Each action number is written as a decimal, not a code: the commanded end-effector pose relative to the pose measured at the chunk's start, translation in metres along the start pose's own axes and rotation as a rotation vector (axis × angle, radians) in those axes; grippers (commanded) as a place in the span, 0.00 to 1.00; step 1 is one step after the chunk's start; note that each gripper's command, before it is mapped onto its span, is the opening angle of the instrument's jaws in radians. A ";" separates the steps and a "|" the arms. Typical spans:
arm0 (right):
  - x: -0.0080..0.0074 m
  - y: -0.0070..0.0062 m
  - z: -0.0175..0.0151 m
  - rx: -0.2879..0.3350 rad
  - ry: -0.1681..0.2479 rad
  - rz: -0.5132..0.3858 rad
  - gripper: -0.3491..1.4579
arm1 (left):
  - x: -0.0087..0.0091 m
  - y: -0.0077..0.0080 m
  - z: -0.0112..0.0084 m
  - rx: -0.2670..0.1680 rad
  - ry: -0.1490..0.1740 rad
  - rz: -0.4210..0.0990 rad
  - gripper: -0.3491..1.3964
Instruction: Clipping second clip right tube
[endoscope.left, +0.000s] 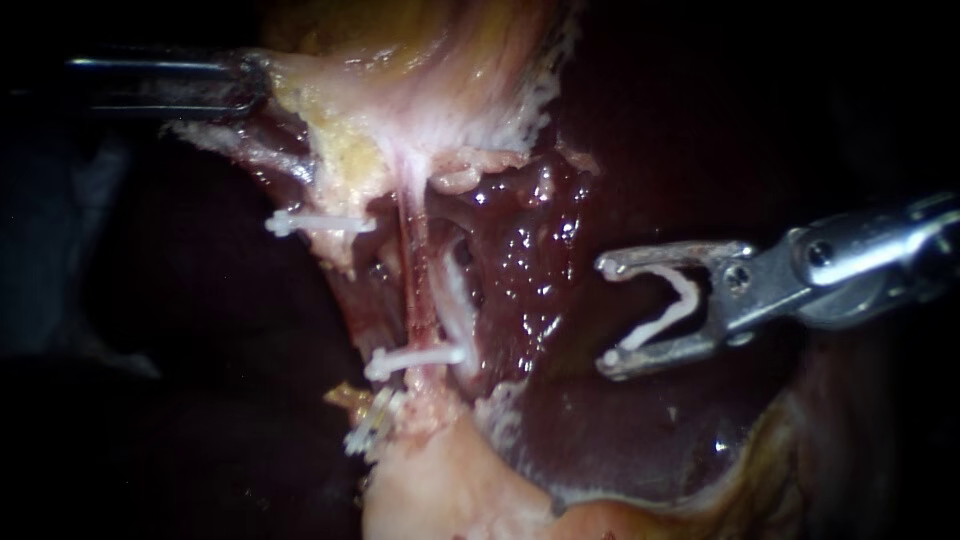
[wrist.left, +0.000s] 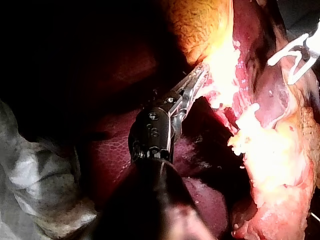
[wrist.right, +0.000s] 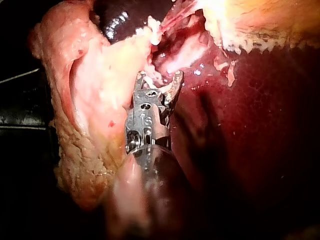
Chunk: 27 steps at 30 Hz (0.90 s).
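Two tubes run side by side down the middle: a reddish left tube (endoscope.left: 405, 270) and a paler right tube (endoscope.left: 455, 300). One white clip (endoscope.left: 320, 222) sits high on the left and a second clip (endoscope.left: 415, 358) crosses the tubes lower down. My right instrument (endoscope.left: 610, 313) stands to the right of the tubes, apart from them, its jaws spread wide around a white open clip (endoscope.left: 665, 305) that touches both jaws. It also shows in its wrist view (wrist.right: 160, 77). My left instrument (endoscope.left: 255, 85) is shut on pale gallbladder tissue (endoscope.left: 400, 60), holding it up, as its wrist view (wrist.left: 197, 80) shows.
A third clip (endoscope.left: 370, 425) lies on fatty tissue below the tubes. Raw, glistening liver bed (endoscope.left: 530, 250) sits between the tubes and my right instrument. Smooth dark liver (endoscope.left: 640, 440) fills the lower right. Pale fatty tissue (endoscope.left: 440, 490) bulges at the bottom.
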 end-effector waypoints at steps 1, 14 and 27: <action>0.0002 0.0000 0.0006 0.012 0.009 0.021 0.47 | 0.0000 0.0000 0.0000 0.000 0.001 0.000 0.00; 0.0005 0.0013 0.0101 0.025 0.046 0.184 0.47 | 0.0001 0.0007 -0.0002 0.005 0.002 -0.003 0.00; -0.0017 0.0032 0.0159 0.086 0.125 0.290 0.47 | 0.0001 0.0010 -0.0002 0.007 0.003 -0.005 0.00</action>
